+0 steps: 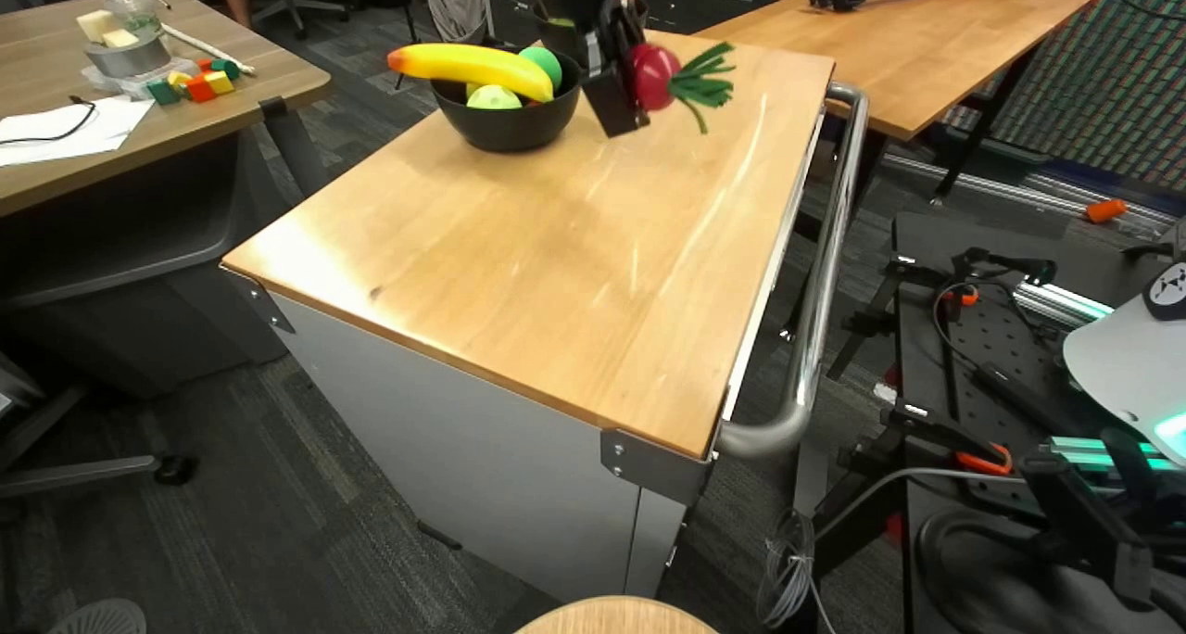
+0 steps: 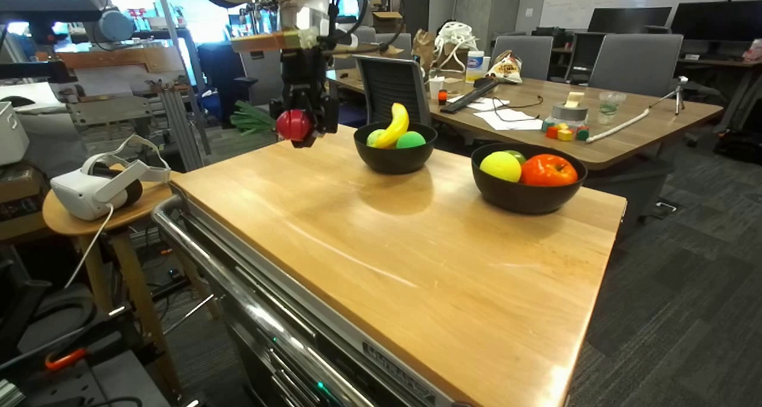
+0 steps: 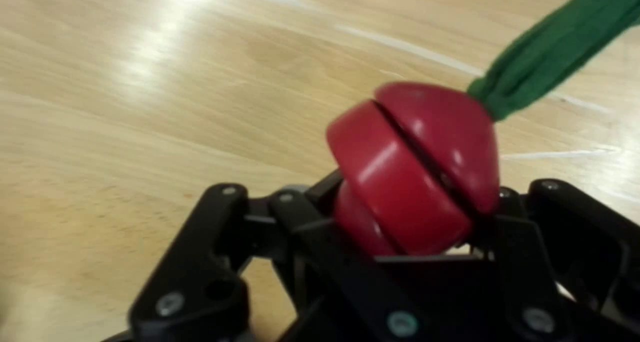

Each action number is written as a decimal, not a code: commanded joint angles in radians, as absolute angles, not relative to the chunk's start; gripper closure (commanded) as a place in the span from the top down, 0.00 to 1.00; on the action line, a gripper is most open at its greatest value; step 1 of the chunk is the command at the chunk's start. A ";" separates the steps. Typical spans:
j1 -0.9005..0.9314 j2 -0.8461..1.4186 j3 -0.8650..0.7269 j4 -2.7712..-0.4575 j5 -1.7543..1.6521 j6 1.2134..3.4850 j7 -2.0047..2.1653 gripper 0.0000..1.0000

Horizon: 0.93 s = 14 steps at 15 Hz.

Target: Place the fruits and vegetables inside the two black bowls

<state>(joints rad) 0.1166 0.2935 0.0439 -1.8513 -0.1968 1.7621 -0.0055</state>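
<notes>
My gripper [image 3: 411, 199] is shut on a red radish-like piece [image 3: 405, 182] with slices and green leaves [image 3: 555, 57]. It hangs just above the table, beside the smaller-looking black bowl [image 1: 505, 132] in an exterior view. That bowl holds a yellow banana [image 2: 395, 127], a green round piece [image 2: 411, 139] and a pale green round piece [image 2: 375, 137]. Another black bowl [image 2: 527, 194] carries a yellow round fruit [image 2: 500, 166], a red tomato [image 2: 549, 170] and a dark green piece [image 2: 516, 156] partly hidden behind them. Neither bowl shows in the wrist view.
The wooden tabletop [image 2: 428, 240] has a metal rail [image 1: 834, 245] along one side. A stool with a white headset [image 2: 98, 190] stands near a corner. Behind the bowls is a desk [image 2: 643, 124] with tape, coloured blocks and papers.
</notes>
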 commanded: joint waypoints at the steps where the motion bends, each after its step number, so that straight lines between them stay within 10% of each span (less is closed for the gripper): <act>1: 0.117 0.126 0.022 -1.888 -0.392 1.674 0.003 0.02; 14: -0.002 0.421 -0.061 -1.613 -0.964 2.045 0.135 0.02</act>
